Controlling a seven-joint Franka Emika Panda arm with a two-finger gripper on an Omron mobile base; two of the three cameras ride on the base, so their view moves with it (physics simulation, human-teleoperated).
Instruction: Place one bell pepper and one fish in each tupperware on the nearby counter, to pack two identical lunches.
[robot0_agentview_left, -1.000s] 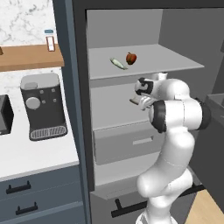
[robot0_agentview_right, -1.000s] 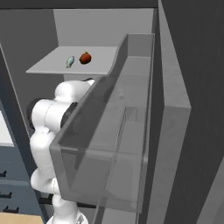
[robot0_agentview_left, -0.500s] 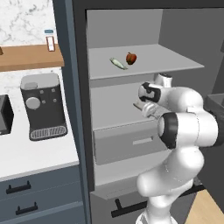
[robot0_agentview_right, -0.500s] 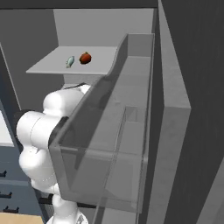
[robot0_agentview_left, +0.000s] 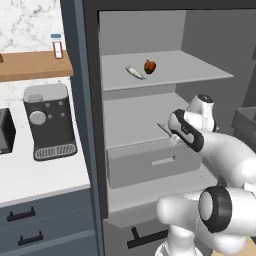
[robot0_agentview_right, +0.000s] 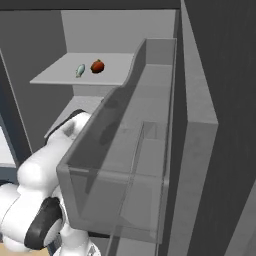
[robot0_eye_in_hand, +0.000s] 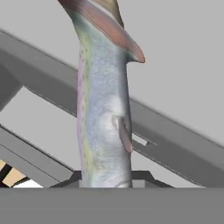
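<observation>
A red bell pepper (robot0_agentview_right: 97, 66) lies beside a pale fish (robot0_agentview_right: 80, 71) on the shelf (robot0_agentview_right: 60, 75).

Arm: white, dark joints; rises at 5 o'clock in the left base view, bends at a large elbow joint, forearm runs toward 11 o'clock. In the right base view it rises at 7 o'clock.
Wrist: dark band behind the hand, tilted.
Gripper (robot0_agentview_left: 167, 131): jaws closed, clamped on a fish (robot0_eye_in_hand: 104, 109) that extends straight out along the hand view toward 12 o'clock.
</observation>
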